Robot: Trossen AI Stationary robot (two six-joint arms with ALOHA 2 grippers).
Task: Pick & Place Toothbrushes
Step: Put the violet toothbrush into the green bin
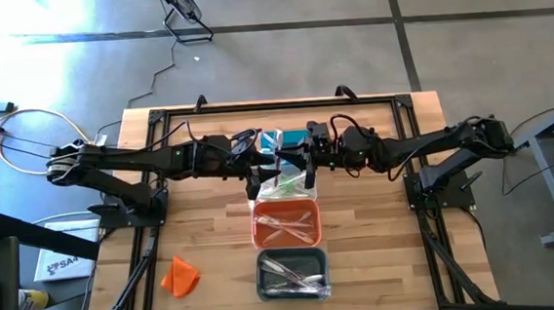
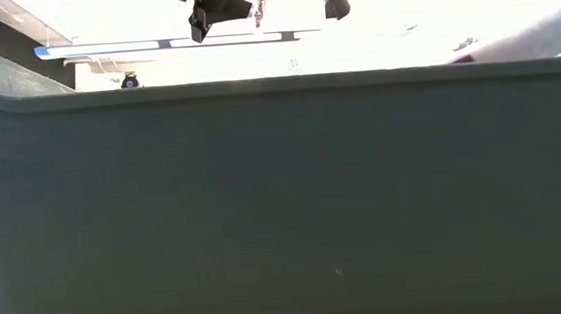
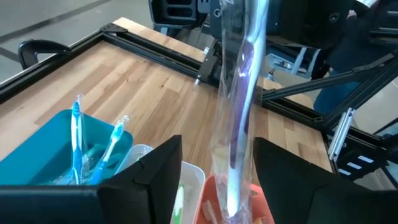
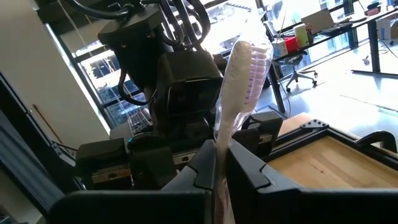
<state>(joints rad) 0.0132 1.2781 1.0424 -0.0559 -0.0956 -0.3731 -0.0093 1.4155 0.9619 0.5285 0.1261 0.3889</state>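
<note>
- The left claw (image 3: 214,180) is shown released, its two dark fingers (image 3: 155,171) spread wide on either side of a wrapped toothbrush (image 3: 239,112) without touching it; the claw is held above the clear bin (image 1: 284,184).
- The right claw (image 4: 219,163) is shown clenched on that same wrapped toothbrush (image 4: 239,81), whose pale bristled head stands upright above the fingertips inside a clear wrapper.
- In the high view both claws, left (image 1: 258,166) and right (image 1: 309,163), are seen meeting over the clear bin, close to one another.
- Four bins are set in one row on the wooden worktop (image 1: 381,245): a teal bin (image 1: 274,141) on the far side of the clear bin, then an orange bin (image 1: 287,225) and a grey bin (image 1: 292,274) on its near side.
- Blue toothbrushes (image 3: 78,140) are seen standing tilted in the teal bin (image 3: 37,146).
- Pale toothbrushes (image 1: 287,223) lie crossed in the orange bin; further toothbrushes (image 1: 290,276) lie in the grey bin.
- An orange cloth lump (image 1: 180,276) lies on the worktop, well apart from the clear bin and beside the grey bin on the left arm's side.
- The low view is almost filled by the grey bin's wall (image 2: 284,207); only the claw tips show above it.
</note>
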